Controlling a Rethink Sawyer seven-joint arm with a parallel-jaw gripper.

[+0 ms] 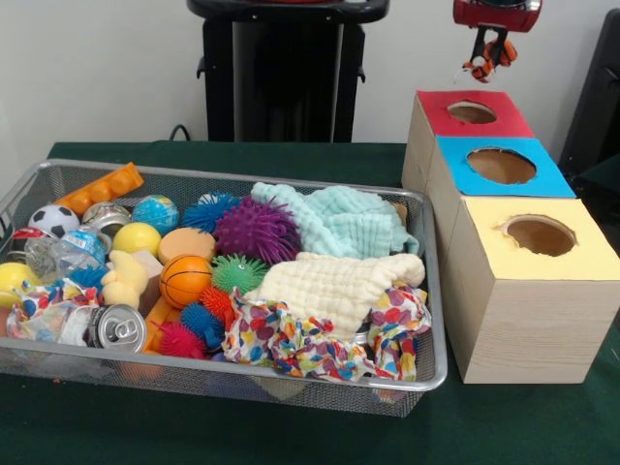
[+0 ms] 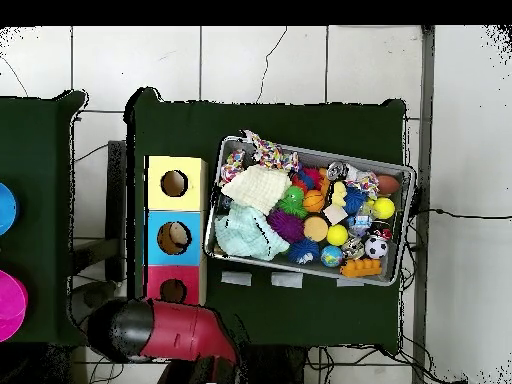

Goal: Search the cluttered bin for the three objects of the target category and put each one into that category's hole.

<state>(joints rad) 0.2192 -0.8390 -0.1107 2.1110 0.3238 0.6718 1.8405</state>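
A dark green cloth covered the table. At left sat the silver wire-mesh bin (image 1: 426, 291). At upper right, the gripper (image 1: 492, 50) clenched a striped orange plush tiger (image 1: 490, 58) directly above the red-surrounded round hole (image 1: 472, 112).

An orange black-striped tiger (image 1: 490, 60) was held in the gripper (image 1: 492, 50) above the red-surrounded hole (image 1: 472, 112); a pale yellow plush (image 1: 123, 279) was seen in the mesh bin (image 1: 291, 382).

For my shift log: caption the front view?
Gripper holds the striped tiger plush above the red hole.
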